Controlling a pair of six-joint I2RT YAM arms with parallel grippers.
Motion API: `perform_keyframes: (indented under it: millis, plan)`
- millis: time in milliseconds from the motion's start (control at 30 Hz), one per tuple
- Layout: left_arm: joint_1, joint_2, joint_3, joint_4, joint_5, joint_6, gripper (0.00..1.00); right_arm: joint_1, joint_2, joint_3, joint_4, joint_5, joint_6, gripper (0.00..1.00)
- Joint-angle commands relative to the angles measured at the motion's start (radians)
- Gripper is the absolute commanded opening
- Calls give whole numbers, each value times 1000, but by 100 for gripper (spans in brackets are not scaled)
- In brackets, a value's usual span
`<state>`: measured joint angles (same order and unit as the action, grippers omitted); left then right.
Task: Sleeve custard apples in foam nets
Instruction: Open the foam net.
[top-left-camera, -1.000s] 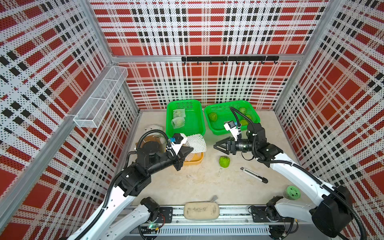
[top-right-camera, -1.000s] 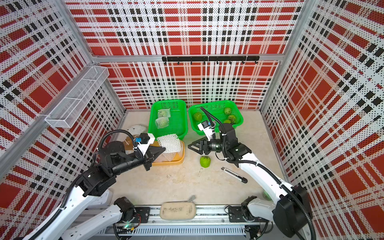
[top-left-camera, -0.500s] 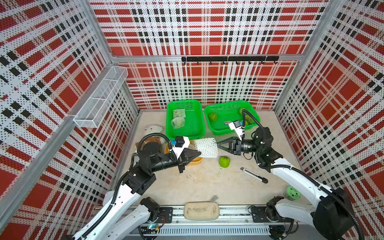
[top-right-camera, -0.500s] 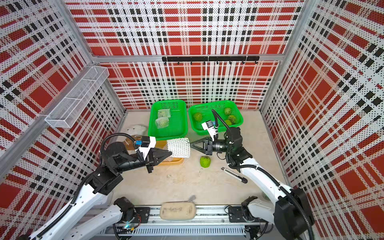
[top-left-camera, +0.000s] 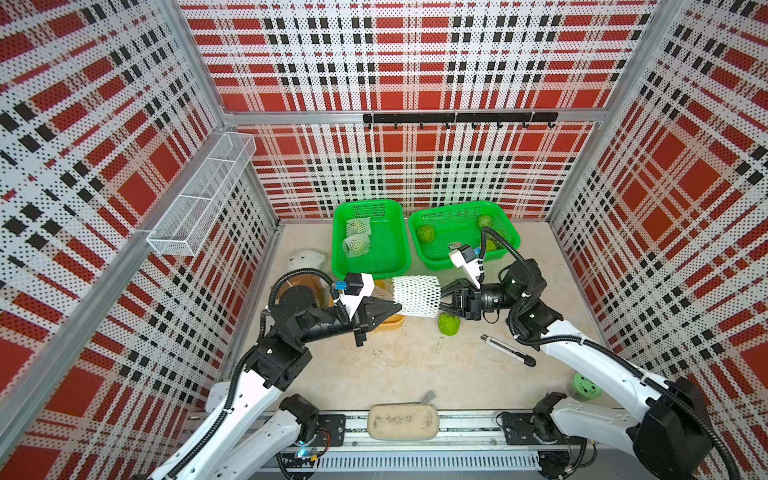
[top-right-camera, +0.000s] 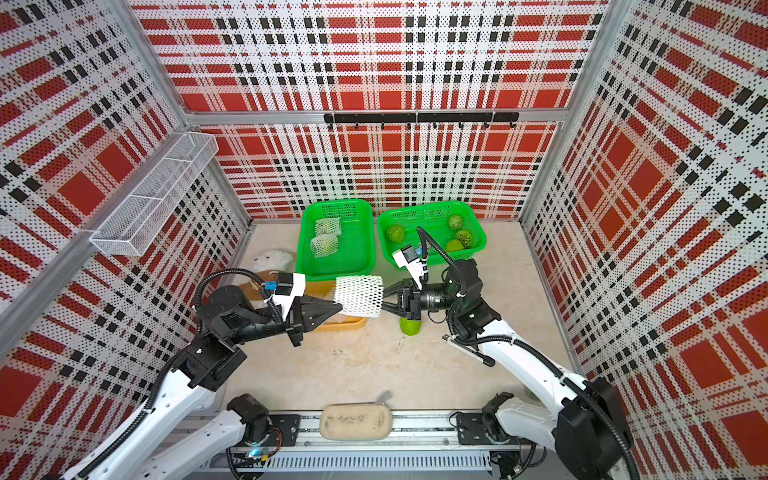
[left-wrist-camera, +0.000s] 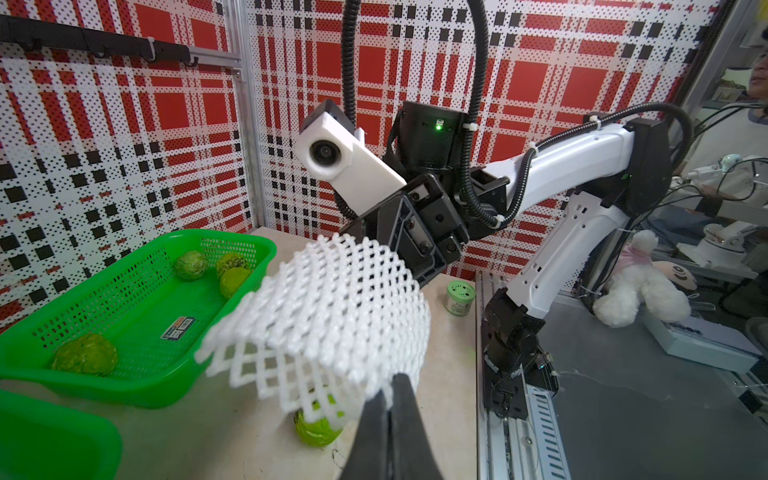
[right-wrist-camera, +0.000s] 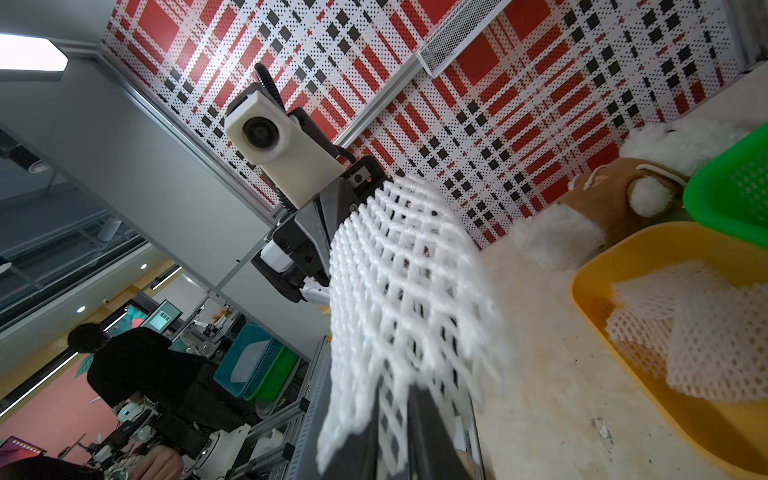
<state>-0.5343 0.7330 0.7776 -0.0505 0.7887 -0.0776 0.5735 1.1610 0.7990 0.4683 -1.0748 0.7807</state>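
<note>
- Our left claw (top-left-camera: 397, 308) has its fingers pressed together on one rim of a white foam net (top-left-camera: 415, 296). The left wrist view shows the mesh pinched right at the tip of that claw (left-wrist-camera: 392, 384).
- Our right claw (top-left-camera: 443, 297) meets the opposite rim. In the right wrist view the mesh runs between its two narrowly parted fingers (right-wrist-camera: 432, 440), so we read it as nipping the net's edge.
- Between the two claws the foam net hangs as an open tube on its side, clear above the worktop (top-left-camera: 415, 374).
- One loose custard apple (top-left-camera: 449, 324) sits on the worktop below the end of the net nearest the right claw.
- At the back, the right green basket (top-right-camera: 424, 208) holds four bare custard apples (top-right-camera: 395, 233).
- Next to it, the left green basket (top-left-camera: 386, 249) holds two sleeved fruits (top-left-camera: 356, 245).
- We see a yellow tray (right-wrist-camera: 590, 299) of spare nets (right-wrist-camera: 706, 332) under the left claw, near a white plush bear (top-left-camera: 307, 259).
- Nearer the front lie a dark pen-like tool (top-left-camera: 509, 351) and a pale green perforated container (top-left-camera: 586, 386).
- A beige pouch (top-left-camera: 403, 422) rests on the front rail.
</note>
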Motion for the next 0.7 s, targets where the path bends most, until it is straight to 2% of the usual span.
perform_keyframes:
  millis: [0, 100, 133, 200, 267, 400, 533, 667]
  plan:
    - [16, -9, -21, 67, 76, -37, 0, 18, 16, 44, 64, -10, -8, 17]
    - [20, -13, -32, 94, 97, -54, 0, 32, 39, 52, 112, -5, 20, 22]
    - [21, -14, -35, 101, 105, -59, 0, 35, 47, 50, 147, -7, 38, 26]
    - [23, -9, -38, 104, 109, -63, 0, 43, 53, 47, 187, -3, 63, 46]
    - [26, -6, -37, 107, 113, -65, 0, 43, 53, 46, 190, -1, 67, 70]
    - [28, -1, -38, 116, 115, -67, 0, 44, 35, 41, 135, 15, 32, 98]
    - [30, 12, -38, 125, 111, -71, 0, 42, -1, 43, -1, 44, -47, 100]
    - [39, 28, -33, 115, 68, -73, 0, 15, -84, 57, -339, 138, -231, 100]
